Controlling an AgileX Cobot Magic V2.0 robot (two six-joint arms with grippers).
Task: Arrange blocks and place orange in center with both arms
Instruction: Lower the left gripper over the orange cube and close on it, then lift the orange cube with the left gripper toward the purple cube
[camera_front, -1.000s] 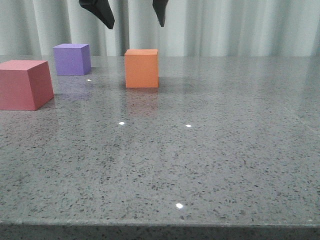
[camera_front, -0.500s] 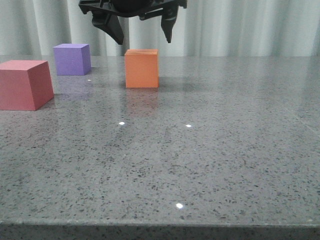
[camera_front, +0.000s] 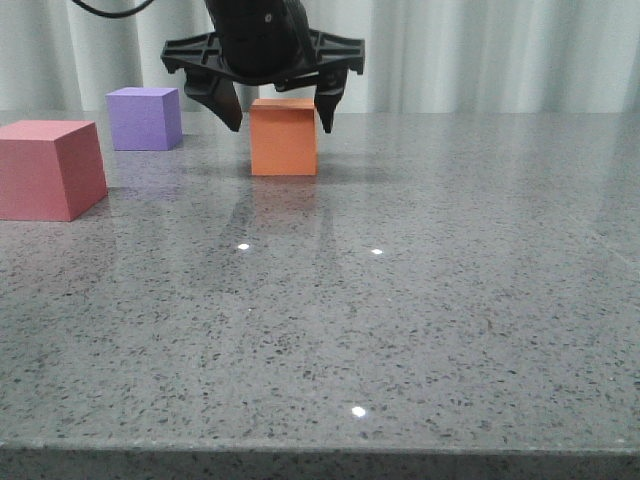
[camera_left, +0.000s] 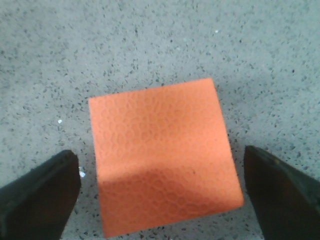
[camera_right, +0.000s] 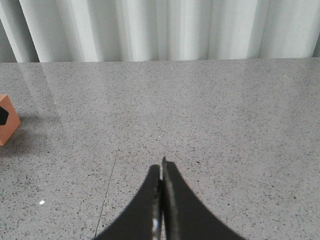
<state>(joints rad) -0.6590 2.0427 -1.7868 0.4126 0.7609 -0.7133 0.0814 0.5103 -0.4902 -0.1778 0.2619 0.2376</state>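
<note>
The orange cube (camera_front: 284, 138) stands on the grey table, middle left at the back. My left gripper (camera_front: 278, 115) hangs open over it, one black finger on each side of its top, neither touching. From the left wrist view the orange cube (camera_left: 162, 152) fills the space between the spread fingers, with a gap on both sides. The purple cube (camera_front: 145, 118) sits further back on the left, and the pinkish-red cube (camera_front: 50, 168) nearer at the left edge. My right gripper (camera_right: 161, 167) is shut and empty above bare table, with a corner of the orange cube (camera_right: 7, 126) far off at that frame's edge.
White curtains (camera_front: 480, 55) close off the back of the speckled grey table (camera_front: 400, 300). The table's front edge (camera_front: 320, 450) runs along the bottom of the front view.
The left gripper has come down from above the frame until its open fingers straddle the top of the orange cube. The cubes have not moved.
</note>
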